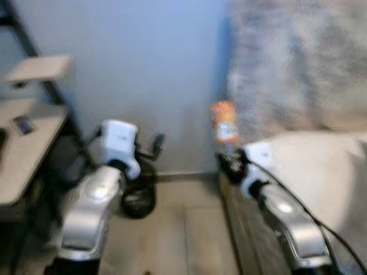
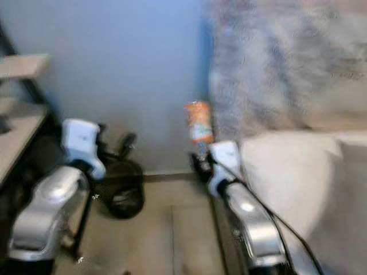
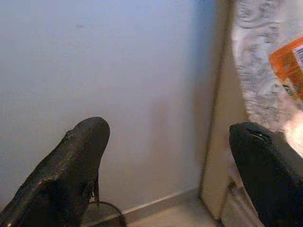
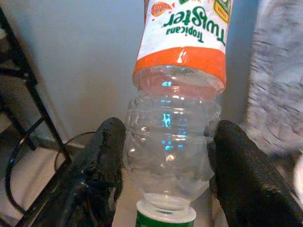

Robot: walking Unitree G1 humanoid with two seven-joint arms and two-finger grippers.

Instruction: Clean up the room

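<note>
An empty clear plastic bottle point(image 4: 175, 137) with an orange Tropicana Twister label point(image 1: 223, 122) is held in the air, green cap toward the wrist. My right gripper point(image 1: 229, 157) is shut on its clear lower body, one black finger point(image 4: 106, 151) on each side. It hangs beside the bed's corner, in front of the blue wall. My left gripper point(image 1: 153, 146) is raised and open with nothing between its fingers point(image 3: 85, 142). It sits above a black round bin point(image 1: 137, 197) that stands on the floor by the wall.
A light wooden desk point(image 1: 23, 154) and a black-framed shelf point(image 1: 40, 69) stand at the left. A white bed point(image 1: 321, 172) fills the right, with patterned grey fabric point(image 1: 298, 63) behind it. Tiled floor point(image 1: 183, 229) runs between my arms.
</note>
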